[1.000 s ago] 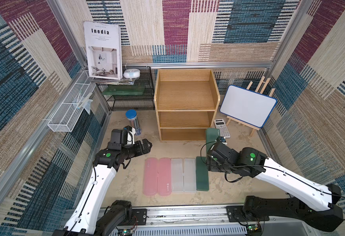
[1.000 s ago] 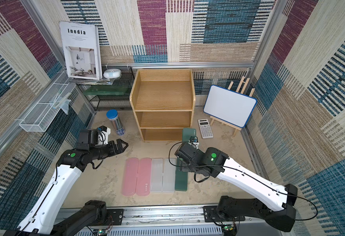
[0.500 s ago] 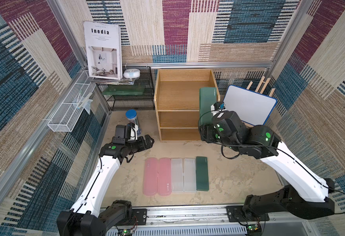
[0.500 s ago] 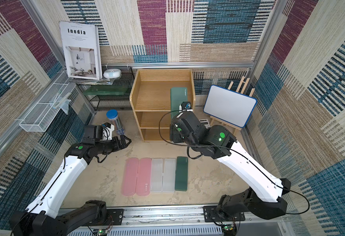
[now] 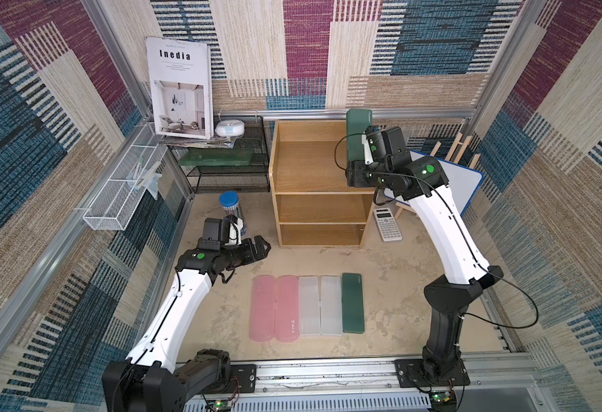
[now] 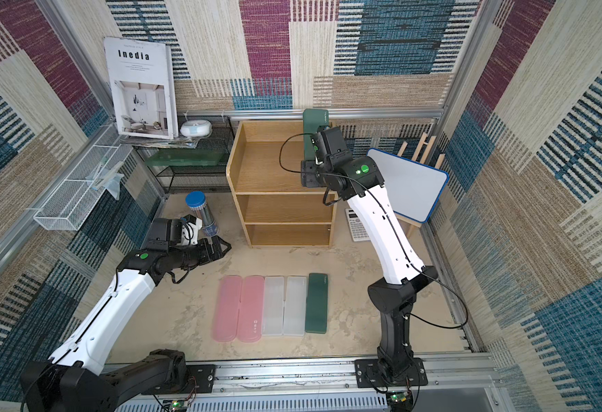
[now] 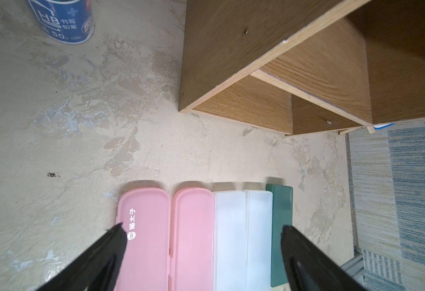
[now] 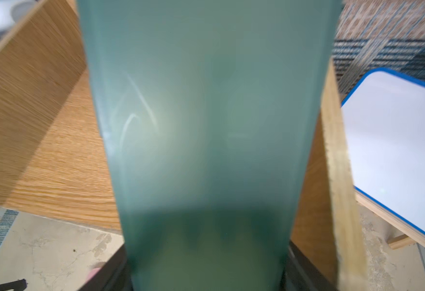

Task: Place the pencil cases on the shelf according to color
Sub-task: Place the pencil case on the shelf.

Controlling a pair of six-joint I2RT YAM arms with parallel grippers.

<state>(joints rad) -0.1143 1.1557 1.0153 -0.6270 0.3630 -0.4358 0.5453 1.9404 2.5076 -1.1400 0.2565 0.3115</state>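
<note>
right hand (image 5: 363, 157) clamped on green case (image 5: 356, 133), now up from bench (image 5: 399, 271) over shelf (image 5: 306, 167) top tier | left hand (image 7: 201, 229) open, idle | five cases (image 5: 309, 306) left on bench, so first placement's close

Right end effector (image 5: 359, 160) clamped, left (image 7: 201, 231) agape

— How's the light?
— Bright and even in both top views. The pencil cases (image 5: 309, 305) cast only short, soft shadows, and the walls splay toward the corners.
— And your wrist views?
— My right one is smeared: the green case (image 8: 206, 126) fills it, out of focus, with a pale glare streak. My left one is sharp, but it's dim inside the shelf (image 7: 332, 63).
</note>
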